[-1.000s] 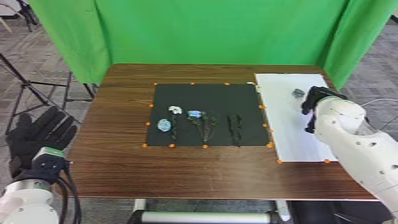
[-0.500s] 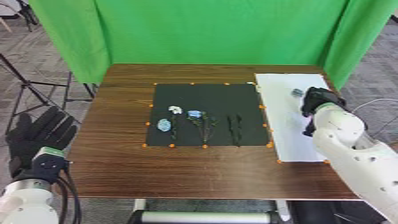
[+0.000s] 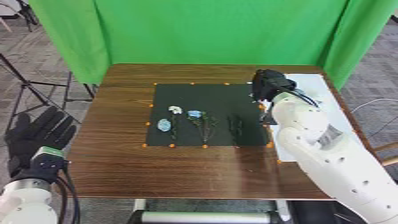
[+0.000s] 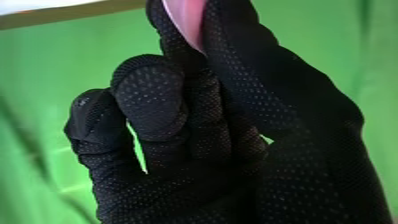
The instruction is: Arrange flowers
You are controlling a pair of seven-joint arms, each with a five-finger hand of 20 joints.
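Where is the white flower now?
In the head view, the white flower lies on the left side of the flat black mat, left of the blue flower with green leaves and above the pale blue oval piece.

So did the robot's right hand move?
Yes, the right hand went left, from over the white paper to the black mat's right edge.

The left hand [image 3: 34, 146] is open at the left arm's [image 3: 28, 192] end, fingers straight and slightly spread; the right arm [image 3: 322, 152] slants forward and inward, the right hand [image 3: 269, 86] pinching between thumb and fingers
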